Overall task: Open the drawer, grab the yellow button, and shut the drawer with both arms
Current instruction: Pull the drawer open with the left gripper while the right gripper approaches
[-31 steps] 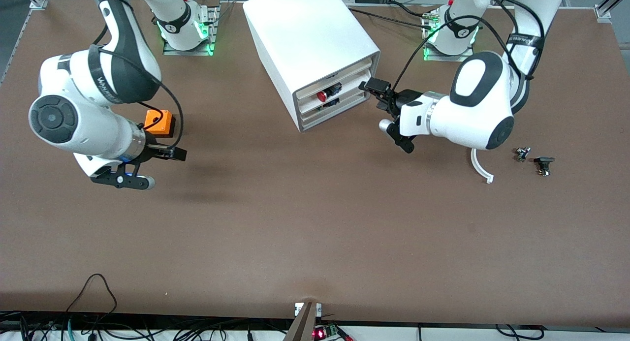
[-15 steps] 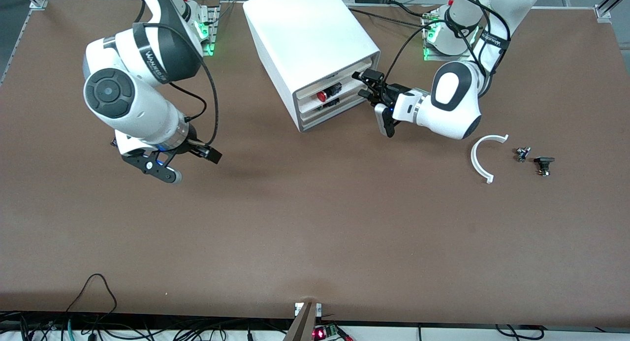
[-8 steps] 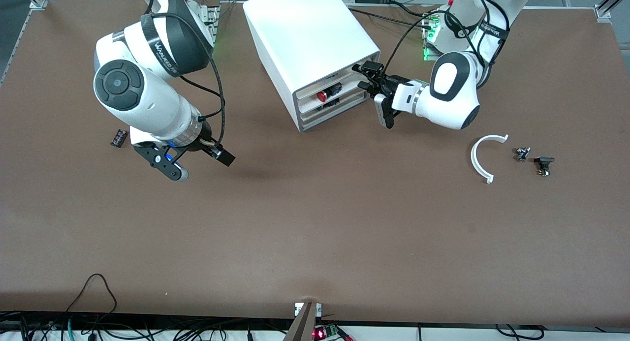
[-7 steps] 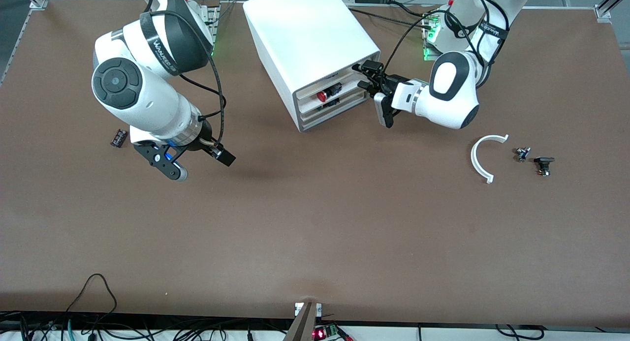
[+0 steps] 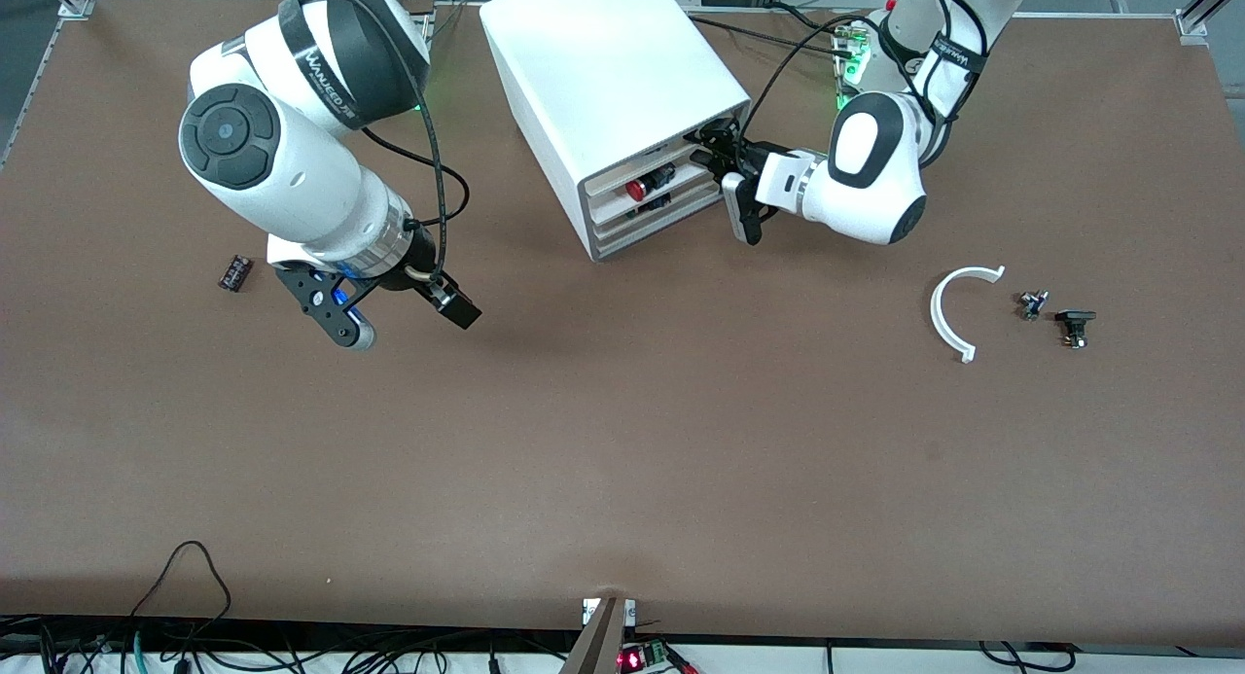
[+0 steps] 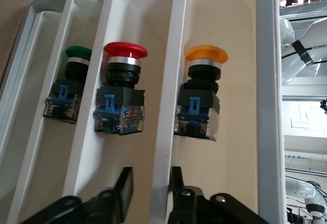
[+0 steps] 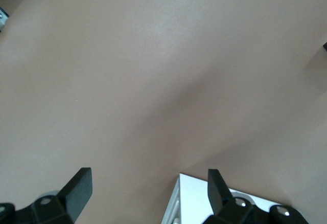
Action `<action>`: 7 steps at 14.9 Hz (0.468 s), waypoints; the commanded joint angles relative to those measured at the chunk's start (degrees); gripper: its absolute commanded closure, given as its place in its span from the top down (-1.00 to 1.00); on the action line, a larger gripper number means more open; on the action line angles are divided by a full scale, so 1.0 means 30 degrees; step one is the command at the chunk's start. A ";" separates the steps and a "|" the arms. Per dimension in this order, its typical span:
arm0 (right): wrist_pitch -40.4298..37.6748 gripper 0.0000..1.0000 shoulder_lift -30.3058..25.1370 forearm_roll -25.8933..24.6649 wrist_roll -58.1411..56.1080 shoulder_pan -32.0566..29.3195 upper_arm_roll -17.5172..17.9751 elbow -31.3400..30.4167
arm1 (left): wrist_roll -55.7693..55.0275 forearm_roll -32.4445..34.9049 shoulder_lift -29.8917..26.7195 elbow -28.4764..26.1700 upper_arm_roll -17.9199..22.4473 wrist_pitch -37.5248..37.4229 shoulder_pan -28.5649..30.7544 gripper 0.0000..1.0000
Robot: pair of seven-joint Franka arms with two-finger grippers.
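The white drawer cabinet stands at the table's back middle, its drawers pushed in. In the left wrist view the orange-capped button sits in the top drawer, next to the white front rail. It is hidden in the front view. My left gripper is at the cabinet's front and is closing. Its fingers straddle that rail: one touches it, the other stands apart. My right gripper is open and empty over bare table toward the right arm's end, as the right wrist view shows.
A red-capped button is in the middle drawer and a green-capped one in the lowest. A small black part lies by the right arm. A white curved piece and two small dark parts lie toward the left arm's end.
My left gripper moved in to the cabinet's drawer fronts. My right arm swung toward the table's middle, covering the orange box and uncovering the small black part.
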 commanded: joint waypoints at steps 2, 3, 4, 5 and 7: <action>-0.0401 1.00 0.1037 0.0755 0.1763 0.0493 -0.0096 0.1910 | 0.0536 -0.0639 -0.0483 -0.0249 -0.0189 0.0070 0.0109 -1.00; -0.0401 1.00 0.1299 0.0756 0.2144 0.0697 -0.0067 0.2261 | 0.0565 -0.0522 -0.0483 -0.0219 -0.0159 -0.0018 0.0227 -1.00; -0.0314 1.00 0.1505 0.0756 0.2409 0.0902 -0.0096 0.2497 | 0.0536 -0.0463 -0.0425 -0.0044 -0.0130 -0.0106 0.0547 -1.00; -0.0226 1.00 0.1710 0.0756 0.2673 0.1078 -0.0096 0.2789 | 0.0536 -0.0434 -0.0338 0.0015 -0.0130 -0.0106 0.0811 -1.00; -0.0022 1.00 0.2266 0.0756 0.3462 0.1518 -0.0096 0.3404 | 0.0507 -0.0404 0.0072 0.0570 -0.0013 -0.0135 0.0931 -1.00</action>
